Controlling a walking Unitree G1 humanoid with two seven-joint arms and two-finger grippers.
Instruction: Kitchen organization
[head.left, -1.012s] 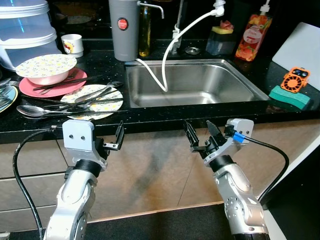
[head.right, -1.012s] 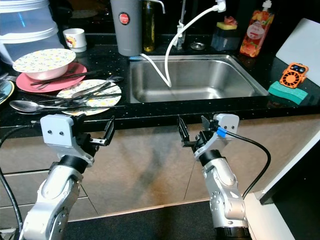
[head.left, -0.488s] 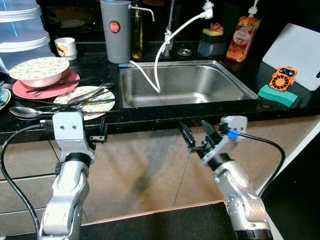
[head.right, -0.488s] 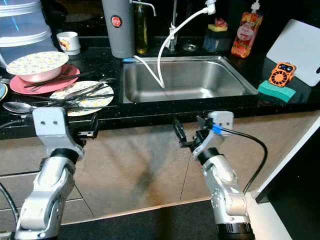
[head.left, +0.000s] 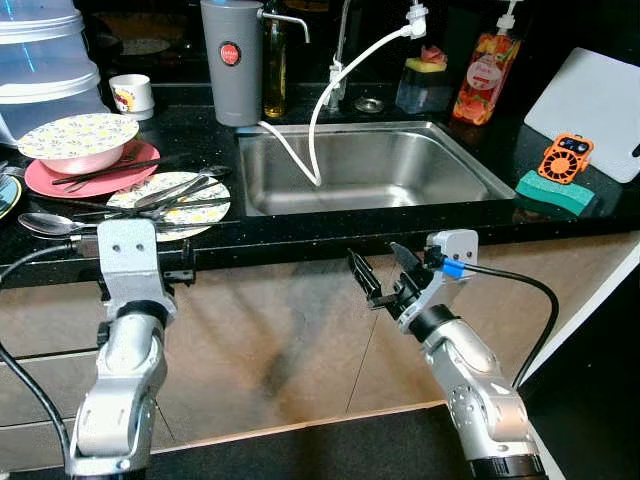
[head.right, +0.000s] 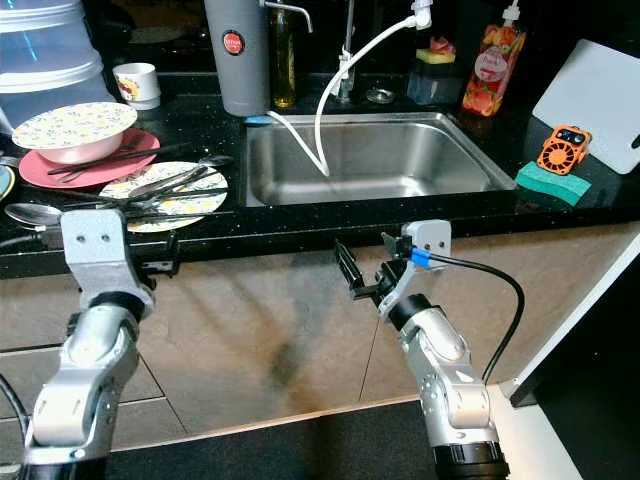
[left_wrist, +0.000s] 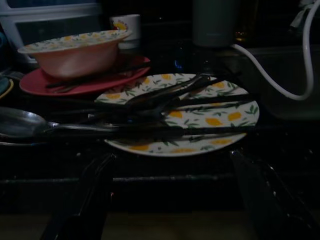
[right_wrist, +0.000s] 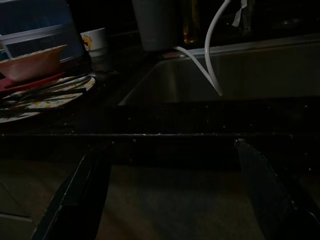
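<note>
I'm at the approach step: my left gripper (head.left: 178, 270), fingers spread wide and empty, faces the floral plate (left_wrist: 180, 115) stacked with cutlery (head.left: 170, 192). My right gripper (head.left: 383, 278) hangs wide and empty below the sink (head.left: 370, 165). Next I'd lift the left above the counter edge (head.left: 300, 235).

Roomy sink (head.left: 370, 165) (hose (head.left: 300, 160) dangling inside)

Head views bright and sharp; wrist views sinking into gloom.
Overhead light is glaring off the steel sink (head.left: 370, 165) at centre frame, shadows are pooling under the table (head.left: 300, 235) edge, and both wrist pictures are showing dim, grainy, softly focused shapes.
</note>
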